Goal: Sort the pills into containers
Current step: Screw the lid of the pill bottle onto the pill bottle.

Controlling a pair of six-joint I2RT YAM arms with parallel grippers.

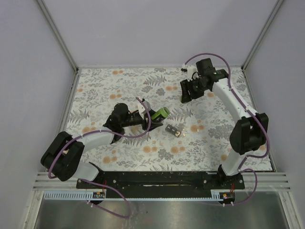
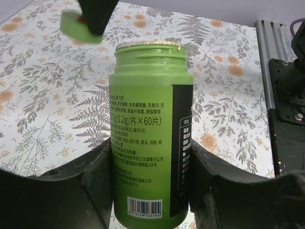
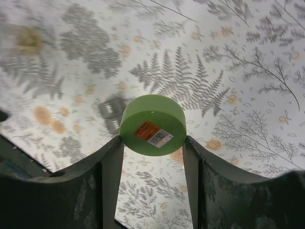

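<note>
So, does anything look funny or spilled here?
A few spilled pills show beside the black pill box. The other odd thing: the green bottle has no lid and is held on a slant in the left tool. Its green cap is close by, pinched in the right tool above the table.

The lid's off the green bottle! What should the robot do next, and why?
Probably lower the right fingers and set the green cap down on the table. They pinch the cap up in the air while the left fingers hold the opened green bottle, so freeing that arm seems sensible before any pouring.
</note>
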